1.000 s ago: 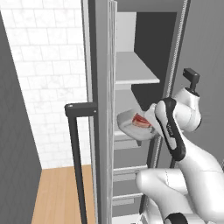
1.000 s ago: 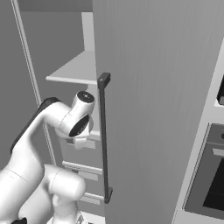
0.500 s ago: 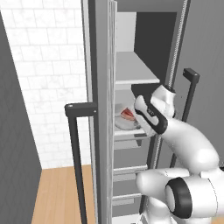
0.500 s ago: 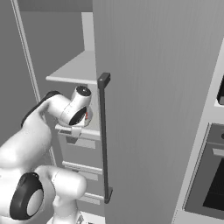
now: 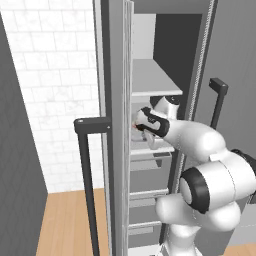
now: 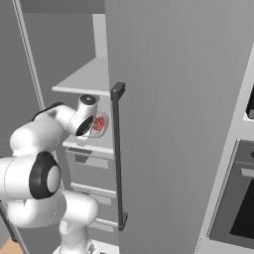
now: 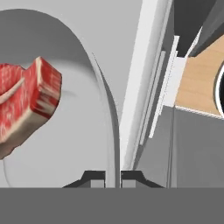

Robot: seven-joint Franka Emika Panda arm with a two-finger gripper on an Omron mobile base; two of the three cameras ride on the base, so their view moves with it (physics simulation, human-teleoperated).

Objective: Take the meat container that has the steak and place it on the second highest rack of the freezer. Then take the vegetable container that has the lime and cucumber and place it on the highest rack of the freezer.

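Observation:
The meat container (image 7: 65,144), a rounded translucent-grey bowl, holds the red steak (image 7: 26,105) with its white fat edge. My gripper (image 7: 113,177) is shut on the bowl's rim, one fingertip on each side of the wall. In the right base view the gripper (image 6: 92,127) holds the bowl (image 6: 102,130) with the steak (image 6: 99,122) inside the freezer (image 6: 173,99), just over the lower shelf (image 6: 89,145) and under the highest rack (image 6: 84,79). Whether the bowl touches the shelf I cannot tell. In the left base view the door edge hides most of the bowl beside the gripper (image 5: 142,125).
The open freezer door (image 5: 116,150) stands edge-on at the left with its dark handle (image 5: 86,190). Grey drawers (image 6: 92,168) sit below the shelves. A built-in oven (image 6: 238,208) is at the far right. A white brick wall (image 5: 55,90) lies left.
The arm has reached deeper into the freezer, carrying the bowl with the steak inward between the two shelves. The grip on the rim is unchanged.

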